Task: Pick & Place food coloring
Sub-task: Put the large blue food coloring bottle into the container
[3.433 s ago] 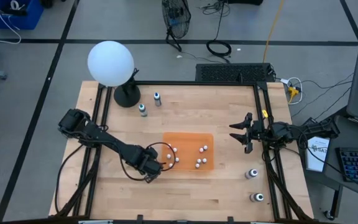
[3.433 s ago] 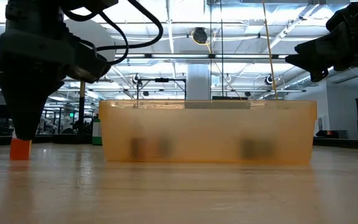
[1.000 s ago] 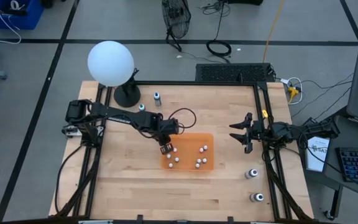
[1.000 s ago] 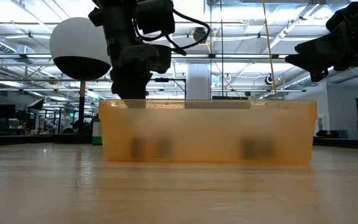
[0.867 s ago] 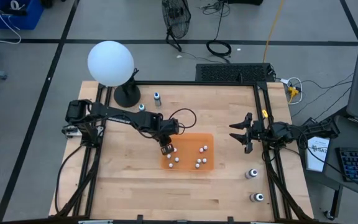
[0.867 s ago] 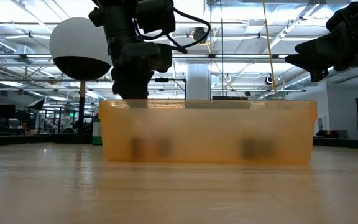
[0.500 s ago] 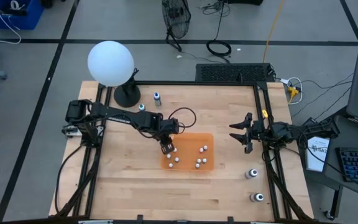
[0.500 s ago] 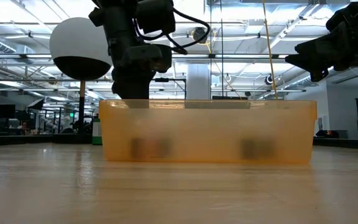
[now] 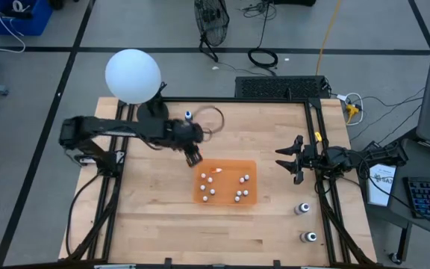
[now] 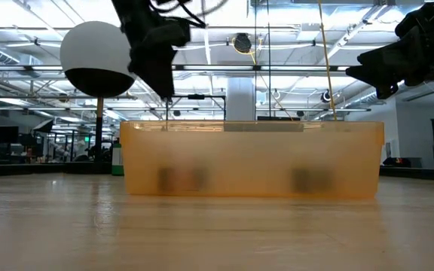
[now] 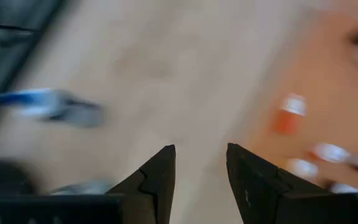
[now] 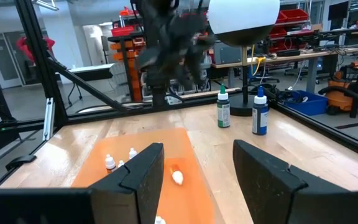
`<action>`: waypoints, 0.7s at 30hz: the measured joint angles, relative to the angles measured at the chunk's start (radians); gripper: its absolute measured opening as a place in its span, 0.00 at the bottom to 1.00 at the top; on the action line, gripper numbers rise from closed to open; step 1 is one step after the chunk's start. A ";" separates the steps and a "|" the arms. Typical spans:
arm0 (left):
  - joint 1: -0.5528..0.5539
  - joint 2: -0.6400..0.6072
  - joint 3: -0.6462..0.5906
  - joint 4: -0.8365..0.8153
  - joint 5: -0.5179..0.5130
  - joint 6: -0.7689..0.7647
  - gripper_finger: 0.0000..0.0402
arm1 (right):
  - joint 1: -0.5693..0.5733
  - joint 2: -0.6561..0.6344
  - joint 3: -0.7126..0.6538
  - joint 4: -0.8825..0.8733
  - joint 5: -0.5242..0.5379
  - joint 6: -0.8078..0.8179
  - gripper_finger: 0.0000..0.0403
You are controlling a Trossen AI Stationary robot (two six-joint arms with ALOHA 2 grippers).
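Observation:
The orange tray (image 9: 252,199) holds several tiny white-capped food coloring bottles (image 9: 241,196) and one orange bottle (image 9: 215,171), which lies on its side on the tray floor (image 11: 289,115). My left gripper (image 9: 192,158) hangs open and empty just off the tray's far-left corner, above the rim in the low view (image 10: 159,71). Beyond it, a bottle (image 9: 189,116) stands near the globe's base. My right gripper (image 9: 288,159) waits open to the right of the tray. Two larger bottles (image 9: 301,208) (image 9: 310,237) stand at the table's near right.
A big white globe on a black base (image 9: 133,75) stands at the far-left corner, close behind my left arm. A green bottle (image 12: 222,112) and a blue one (image 12: 260,115) stand in front of it. Black frame rails run along both table sides.
My left gripper has risen out of the tray's left part and drawn back toward the table's far-left, toward the globe. An orange bottle now lies on its side in the tray, close to where the gripper stood. My right arm kept still.

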State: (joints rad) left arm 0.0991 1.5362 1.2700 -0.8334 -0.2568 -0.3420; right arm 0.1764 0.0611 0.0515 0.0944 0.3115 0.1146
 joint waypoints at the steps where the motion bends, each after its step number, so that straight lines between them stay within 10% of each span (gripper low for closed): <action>1: 0.020 -0.021 0.000 -0.016 -0.032 -0.007 0.37 | 0.000 0.000 0.000 0.000 0.000 0.000 0.45; 12: 0.436 0.025 0.001 -0.001 0.223 0.032 0.54 | 0.000 0.000 0.000 0.000 0.000 0.000 0.45; 21: 0.513 0.280 0.143 -0.001 0.291 0.174 0.66 | 0.000 0.000 0.000 0.002 0.000 0.000 0.45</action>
State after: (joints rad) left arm 0.6116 1.8157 1.4135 -0.8342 0.0347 -0.1679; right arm 0.1764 0.0608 0.0513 0.0962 0.3115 0.1146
